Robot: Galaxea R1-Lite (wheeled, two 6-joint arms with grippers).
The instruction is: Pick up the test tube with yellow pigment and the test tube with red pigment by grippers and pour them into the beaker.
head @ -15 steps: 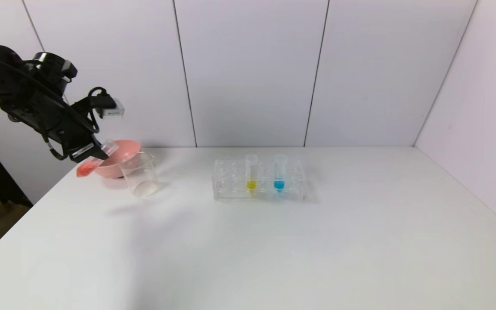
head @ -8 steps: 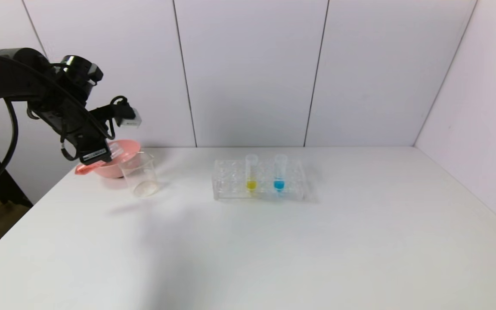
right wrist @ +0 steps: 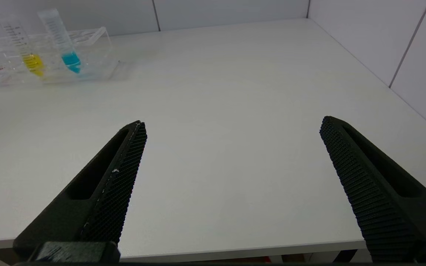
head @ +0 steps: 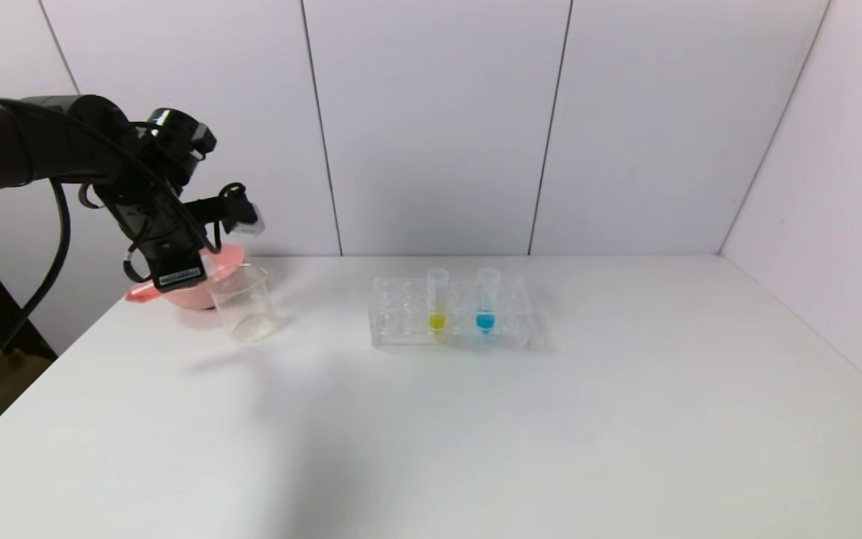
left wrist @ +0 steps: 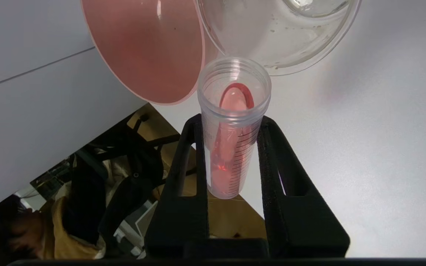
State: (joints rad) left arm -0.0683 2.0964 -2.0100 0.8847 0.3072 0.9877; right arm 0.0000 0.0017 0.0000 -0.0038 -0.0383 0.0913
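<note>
My left gripper (head: 179, 278) is shut on the test tube with red pigment (head: 139, 293) and holds it tilted almost level. The tube's open mouth points at the beaker (head: 245, 303) on the table's far left. In the left wrist view the tube (left wrist: 231, 147) sits between the black fingers (left wrist: 189, 155), and red liquid lies along its wall up to the mouth, close to the beaker's rim (left wrist: 283, 55). The test tube with yellow pigment (head: 437, 303) stands upright in the rack. My right gripper (right wrist: 233, 129) is open and empty over the table's front edge, out of the head view.
A pink bowl (head: 191, 299) stands right behind the beaker, also in the left wrist view (left wrist: 146, 48). A clear rack (head: 401, 314) at mid-table holds the yellow tube and a blue tube (head: 485, 303). The table's left edge is just beside my left gripper.
My left gripper has turned almost in place near the beaker. The red tube has tipped a little further, to almost level, mouth toward the beaker. The right gripper shows no change.
</note>
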